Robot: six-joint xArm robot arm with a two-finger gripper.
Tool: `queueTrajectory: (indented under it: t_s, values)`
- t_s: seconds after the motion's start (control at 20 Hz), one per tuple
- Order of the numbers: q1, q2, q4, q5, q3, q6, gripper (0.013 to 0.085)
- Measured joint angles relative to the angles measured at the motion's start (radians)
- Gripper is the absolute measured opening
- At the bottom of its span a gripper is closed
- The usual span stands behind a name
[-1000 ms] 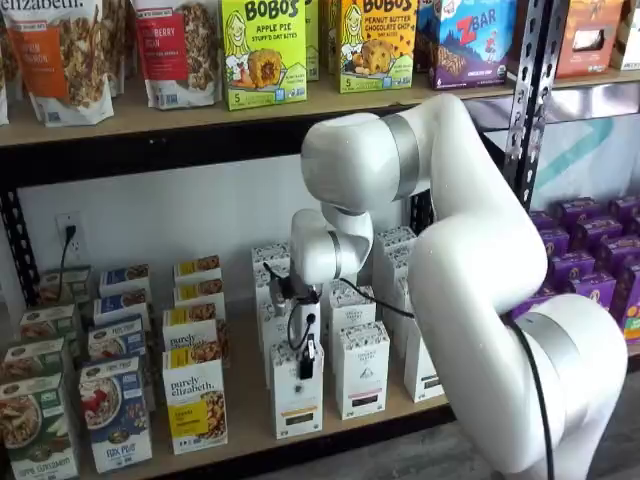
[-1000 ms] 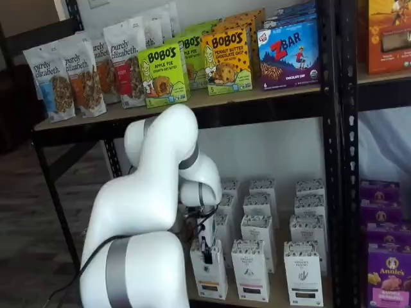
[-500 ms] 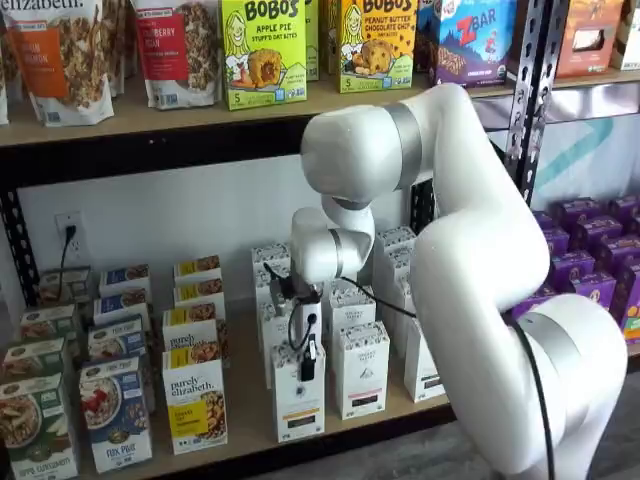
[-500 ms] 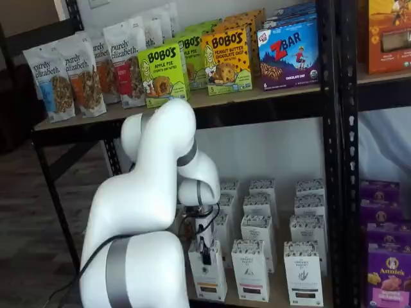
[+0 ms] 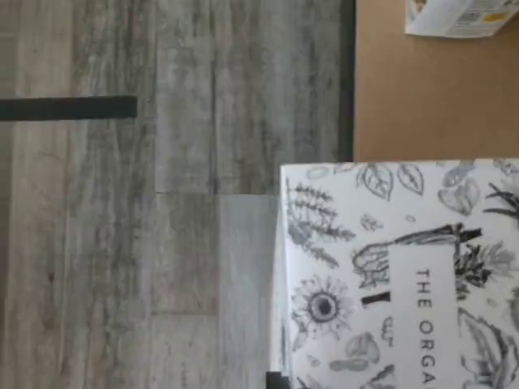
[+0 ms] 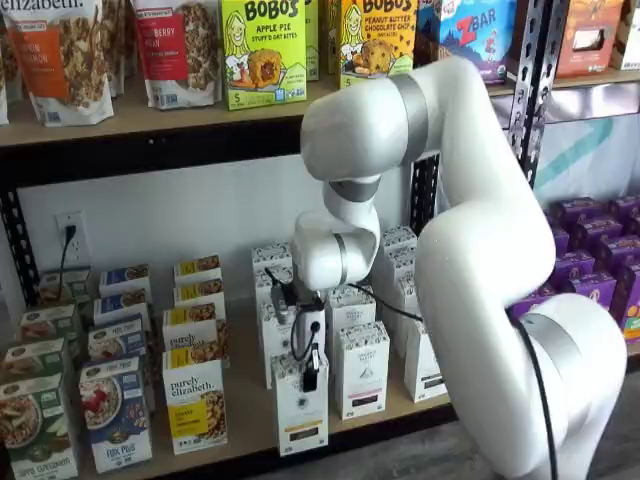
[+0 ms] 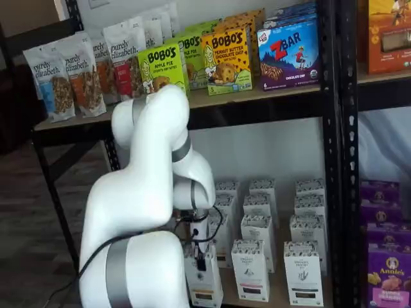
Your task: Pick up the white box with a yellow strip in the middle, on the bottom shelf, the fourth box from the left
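The white box point(image 6: 299, 408) is a tall narrow carton with a speckled top and a dull yellow strip low on its front. It stands at the front of the bottom shelf point(image 6: 245, 400) and shows in both shelf views point(image 7: 204, 283). My gripper point(image 6: 310, 376) hangs from the white arm with its black fingers closed on the box's top; it also shows in a shelf view point(image 7: 201, 260). In the wrist view the box's patterned top point(image 5: 405, 275) juts past the wooden board point(image 5: 430, 89) over the grey floor point(image 5: 162, 203).
Like white cartons point(image 6: 361, 368) stand right of and behind the held box. A purely elizabeth box point(image 6: 195, 402) stands to its left. Purple boxes point(image 6: 590, 255) fill the rack at the right, past a black post point(image 6: 528, 90). The upper board point(image 6: 150, 118) carries bags and Bobo's boxes.
The gripper and the white box have moved together forward, toward the shelf's front edge. The arm's elbow has risen and swung back.
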Motion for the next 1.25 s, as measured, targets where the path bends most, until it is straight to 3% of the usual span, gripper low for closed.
queueTrajectory:
  t_s: [0.75,1.25]
  values:
    - [0.026,-0.275,-0.008,-0.159,0.441,0.023,0.0490]
    - [0.049,-0.445,0.114,-0.226,0.679,-0.078,0.0490]
